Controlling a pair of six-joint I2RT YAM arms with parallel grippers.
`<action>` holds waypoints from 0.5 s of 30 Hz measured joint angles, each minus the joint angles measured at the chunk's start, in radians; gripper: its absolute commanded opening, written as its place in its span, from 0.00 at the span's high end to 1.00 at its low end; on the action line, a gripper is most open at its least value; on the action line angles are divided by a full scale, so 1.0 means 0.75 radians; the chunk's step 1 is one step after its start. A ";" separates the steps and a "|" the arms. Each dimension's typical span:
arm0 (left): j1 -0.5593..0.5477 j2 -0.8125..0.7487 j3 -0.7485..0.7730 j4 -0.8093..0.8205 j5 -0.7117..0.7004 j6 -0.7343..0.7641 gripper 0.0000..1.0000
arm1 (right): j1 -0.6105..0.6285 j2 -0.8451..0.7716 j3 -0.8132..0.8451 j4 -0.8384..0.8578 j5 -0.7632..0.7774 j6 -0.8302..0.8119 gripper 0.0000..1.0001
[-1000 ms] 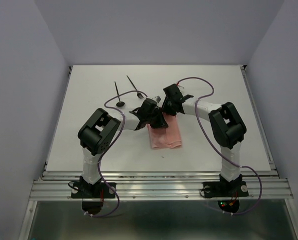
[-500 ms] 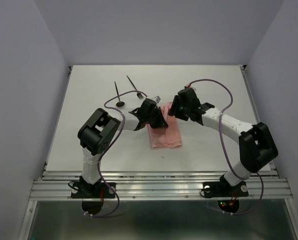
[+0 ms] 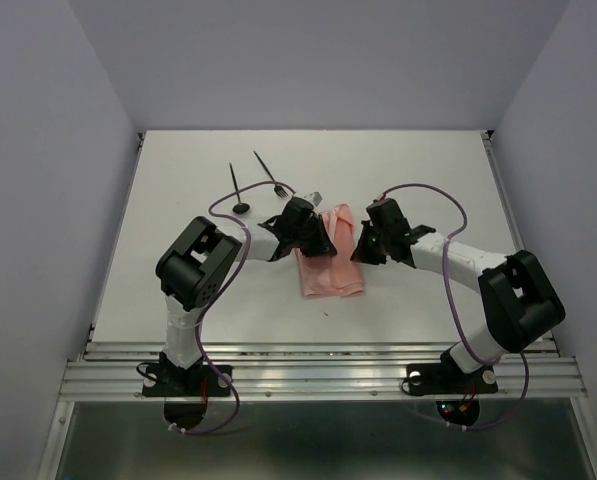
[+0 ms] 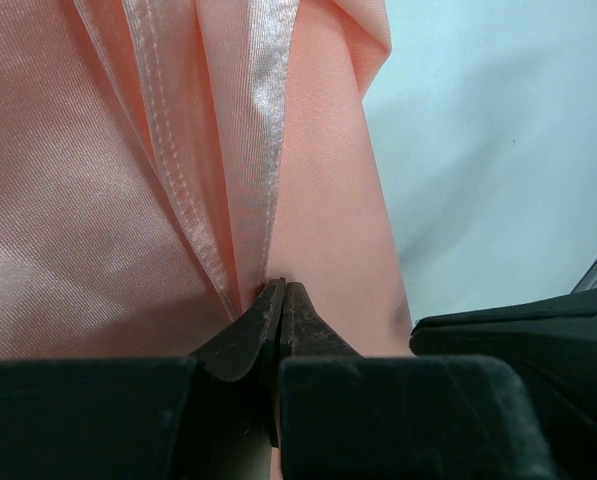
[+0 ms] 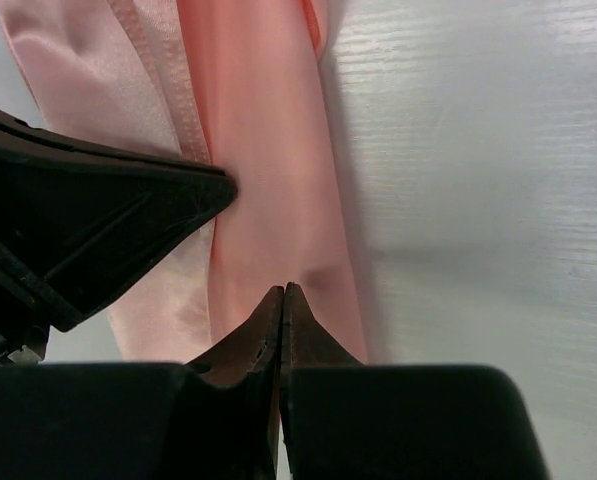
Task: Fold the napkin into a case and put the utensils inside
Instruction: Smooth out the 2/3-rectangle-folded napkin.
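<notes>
Right end effector (image 3: 362, 248): swung over the last second from the far edge of the napkin (image 3: 332, 270) round to its right side; its jaws, parted on the way, now meet tip to tip just above the right-hand fold; whether cloth is caught between them I cannot tell
Left end effector (image 3: 312, 237): unmoved in that second; jaws closed, pinching the hemmed pleats near the middle of the cloth, seemingly to anchor it while the right side is worked
Napkin: lies mid-tabletop between the two arms as a narrow layered strip, its hems gathered towards the left pinch; to my eye a case only half formed, with folding left to do
Utensils: fork (image 3: 269, 173) and spoon (image 3: 238, 191) lie on the bare tabletop (image 3: 178, 290) beyond the left arm, apart from the cloth, not yet picked up
In the way: both end effectors crowd the same strip, the left one's dark body just beside the right one's tips in the right wrist view; purple cables (image 3: 420, 188) loop over the surface, one passing close by the fork
</notes>
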 measured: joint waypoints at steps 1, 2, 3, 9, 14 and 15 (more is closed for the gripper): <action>0.000 0.000 0.000 0.000 0.000 0.000 0.93 | 0.000 0.009 -0.001 0.005 -0.015 -0.005 0.99; 0.000 0.000 0.000 -0.001 0.000 0.001 0.93 | 0.000 0.022 -0.003 0.022 -0.036 -0.009 0.99; 0.000 0.000 0.001 -0.001 0.000 0.001 0.93 | 0.000 0.032 -0.008 0.039 -0.045 -0.012 0.99; 0.000 0.000 0.009 -0.017 -0.001 0.013 0.89 | -0.006 0.133 -0.068 0.145 -0.090 -0.002 0.99; -0.001 -0.017 0.052 -0.130 -0.049 0.049 0.74 | -0.006 0.136 -0.086 0.201 -0.103 0.009 0.99; -0.001 -0.025 0.065 -0.164 -0.068 0.059 0.65 | -0.006 0.136 -0.086 0.202 -0.103 0.011 0.99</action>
